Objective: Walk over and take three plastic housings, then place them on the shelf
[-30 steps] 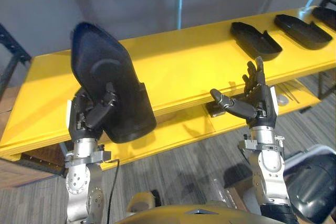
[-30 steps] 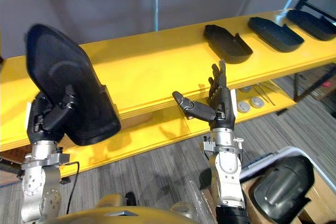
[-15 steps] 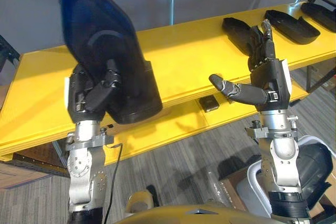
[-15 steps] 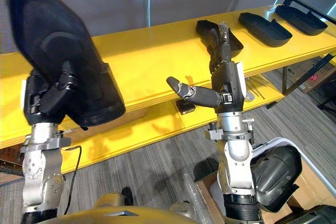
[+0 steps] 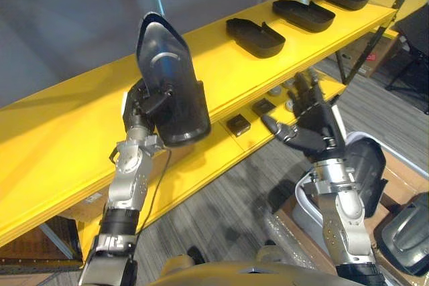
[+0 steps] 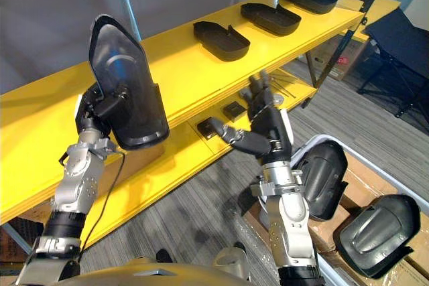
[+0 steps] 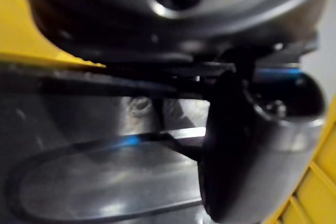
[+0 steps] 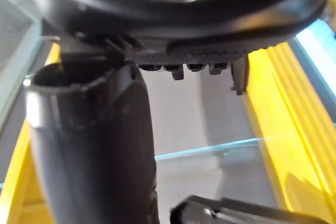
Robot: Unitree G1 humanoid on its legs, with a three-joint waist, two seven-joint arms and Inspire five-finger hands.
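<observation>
Left eye view: left hand clasps a black plastic housing upright over the yellow shelf; right hand spread, empty. Shell likely light, rigid, slick; best gripped at its boxy lower end.

Six housings in all: three far on shelf, one raised left, two near right. Two small blocks.

Hidden / cropped / too small
Big black plastic housing is covering left hand's fingers; grey moulded housing is getting cropped at left eye view's rt edge; small dark squares on lower yellow shelf too small to ID.
</observation>
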